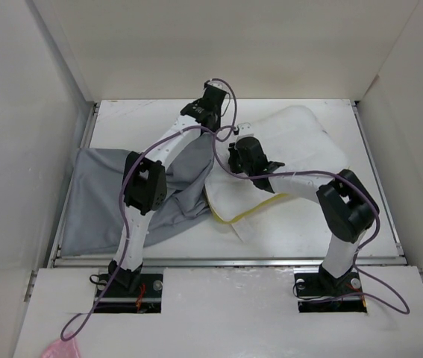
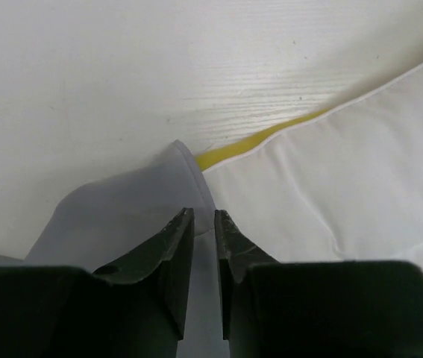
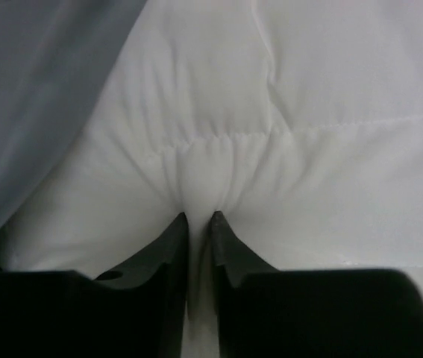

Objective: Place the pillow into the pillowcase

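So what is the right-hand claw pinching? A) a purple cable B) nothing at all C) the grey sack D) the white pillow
D: in the right wrist view, the right gripper is shut on a puckered fold of the white pillow.

No legible text or labels anywhere

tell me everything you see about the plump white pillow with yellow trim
The plump white rectangular pillow looks soft and quilted, with stitched seams and a thin yellow trim along its near edge. It lies slanted on the white table, right of centre. The right gripper pinches a fold of it; the grey cloth pillowcase overlaps its left end.
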